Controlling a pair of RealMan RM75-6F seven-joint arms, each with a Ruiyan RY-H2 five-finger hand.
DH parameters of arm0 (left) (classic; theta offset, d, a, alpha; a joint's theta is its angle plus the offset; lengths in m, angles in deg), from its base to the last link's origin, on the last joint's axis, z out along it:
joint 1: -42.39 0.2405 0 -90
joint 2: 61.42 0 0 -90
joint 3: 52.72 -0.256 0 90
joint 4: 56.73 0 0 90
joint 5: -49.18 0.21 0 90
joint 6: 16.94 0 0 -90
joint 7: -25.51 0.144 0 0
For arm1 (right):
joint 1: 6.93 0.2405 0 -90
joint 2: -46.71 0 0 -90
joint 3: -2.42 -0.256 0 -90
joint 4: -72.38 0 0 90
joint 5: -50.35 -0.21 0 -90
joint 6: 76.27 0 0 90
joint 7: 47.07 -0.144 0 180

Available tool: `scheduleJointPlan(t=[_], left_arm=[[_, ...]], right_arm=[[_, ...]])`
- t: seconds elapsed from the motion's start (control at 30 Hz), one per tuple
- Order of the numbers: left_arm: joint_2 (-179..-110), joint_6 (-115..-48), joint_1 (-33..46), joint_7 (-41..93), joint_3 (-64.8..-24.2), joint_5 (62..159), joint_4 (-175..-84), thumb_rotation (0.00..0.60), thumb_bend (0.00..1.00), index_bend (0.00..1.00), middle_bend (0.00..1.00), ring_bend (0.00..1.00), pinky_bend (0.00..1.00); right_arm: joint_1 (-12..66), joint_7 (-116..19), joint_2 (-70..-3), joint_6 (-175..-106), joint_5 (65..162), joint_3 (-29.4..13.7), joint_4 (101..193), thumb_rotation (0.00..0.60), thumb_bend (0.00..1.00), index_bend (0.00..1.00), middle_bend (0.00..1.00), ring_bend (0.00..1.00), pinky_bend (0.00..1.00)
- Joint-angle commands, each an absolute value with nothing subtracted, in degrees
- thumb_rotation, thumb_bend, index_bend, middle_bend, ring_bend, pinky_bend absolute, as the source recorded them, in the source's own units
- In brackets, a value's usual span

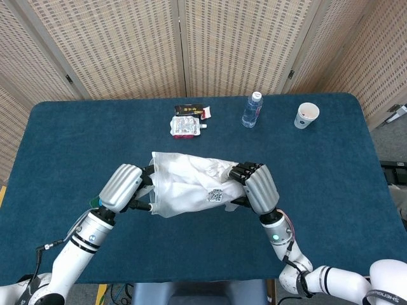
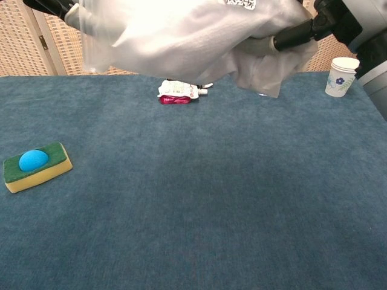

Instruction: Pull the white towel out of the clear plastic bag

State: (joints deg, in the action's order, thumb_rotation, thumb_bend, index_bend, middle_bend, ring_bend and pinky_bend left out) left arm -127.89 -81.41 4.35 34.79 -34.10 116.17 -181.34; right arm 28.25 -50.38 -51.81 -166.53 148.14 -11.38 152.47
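Observation:
The clear plastic bag (image 1: 166,194) with the white towel (image 1: 194,178) inside hangs above the table between my two hands. A QR label (image 1: 216,196) sits on the bag's right part. My left hand (image 1: 124,186) reaches into the bag's left end, and my right hand (image 1: 257,186) grips its right end. In the chest view the bag (image 2: 97,36) and the towel (image 2: 181,33) fill the top of the frame. There my right hand (image 2: 338,21) shows at the upper right, and only a bit of my left hand (image 2: 54,7) at the upper left.
On the blue table (image 1: 76,140) lie a snack pouch (image 1: 186,126) and a black packet (image 1: 191,108) behind the bag. A water bottle (image 1: 252,109) and a paper cup (image 1: 306,115) stand at the back right. A sponge with a blue lump (image 2: 36,164) lies at my left.

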Motion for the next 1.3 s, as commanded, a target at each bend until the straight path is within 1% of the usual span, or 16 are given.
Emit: scheduleJointPlan(t=[0.03,0.1,0.17,0.2,0.27,0.37,0.4,0.53,0.77,1.3], left_arm=[[-128.4,-81.9,3.9,35.6,-34.1,115.9,-181.4,0.6,0.01,0.46,1.0,1.0,1.0],[-128.9,-82.4,3.6,36.1,-34.0,115.6,-181.5,0.6,0.06,0.48,1.0,1.0,1.0],[-129.2,-82.8,3.4,36.6,-34.0,115.3,-181.6,0.6,0.18,0.5,1.0,1.0,1.0],[-129.3,-83.1,3.3,37.0,-34.1,115.1,-181.7,0.6,0.21,0.51,1.0,1.0,1.0],[-129.6,-83.7,3.2,37.9,-34.3,114.8,-181.7,0.6,0.32,0.53,1.0,1.0,1.0],[-130.1,-84.5,3.1,38.9,-34.5,114.2,-181.7,0.6,0.41,0.58,1.0,1.0,1.0],[-130.3,-84.8,3.1,39.1,-34.6,114.0,-181.7,0.6,0.42,0.59,1.0,1.0,1.0],[-131.0,-85.5,3.0,40.0,-34.9,113.3,-181.5,0.6,0.44,0.67,1.0,1.0,1.0],[-131.6,-86.3,2.9,41.3,-35.5,112.1,-180.3,0.6,0.45,0.74,1.0,1.0,1.0],[-130.4,-88.2,5.5,41.0,-37.7,111.3,-176.4,0.6,0.45,0.75,1.0,1.0,1.0]], right_arm=[[28.3,-50.4,-51.8,-166.6,148.3,-11.4,152.6,0.6,0.34,0.63,0.75,0.73,0.83],[28.3,-50.3,-51.8,-166.6,148.3,-11.3,152.7,0.6,0.34,0.63,0.75,0.73,0.83],[28.3,-50.2,-51.8,-166.5,148.2,-11.3,152.7,0.6,0.34,0.63,0.75,0.73,0.83],[28.3,-50.1,-51.7,-166.4,148.1,-11.2,152.7,0.6,0.34,0.63,0.75,0.73,0.83],[28.2,-50.2,-51.7,-166.3,147.9,-11.1,152.6,0.6,0.34,0.63,0.75,0.73,0.83],[28.2,-50.2,-51.7,-166.0,147.7,-10.9,152.2,0.6,0.34,0.63,0.75,0.72,0.83],[28.1,-50.3,-51.7,-166.0,147.6,-10.9,152.1,0.6,0.34,0.63,0.75,0.72,0.83],[28.1,-50.4,-51.7,-165.6,147.2,-10.7,151.6,0.6,0.34,0.63,0.75,0.72,0.83],[27.7,-50.4,-51.2,-165.0,146.5,-10.3,150.7,0.6,0.34,0.63,0.74,0.72,0.83],[25.1,-50.7,-48.4,-162.5,143.5,-8.2,147.6,0.6,0.31,0.63,0.69,0.68,0.82]])
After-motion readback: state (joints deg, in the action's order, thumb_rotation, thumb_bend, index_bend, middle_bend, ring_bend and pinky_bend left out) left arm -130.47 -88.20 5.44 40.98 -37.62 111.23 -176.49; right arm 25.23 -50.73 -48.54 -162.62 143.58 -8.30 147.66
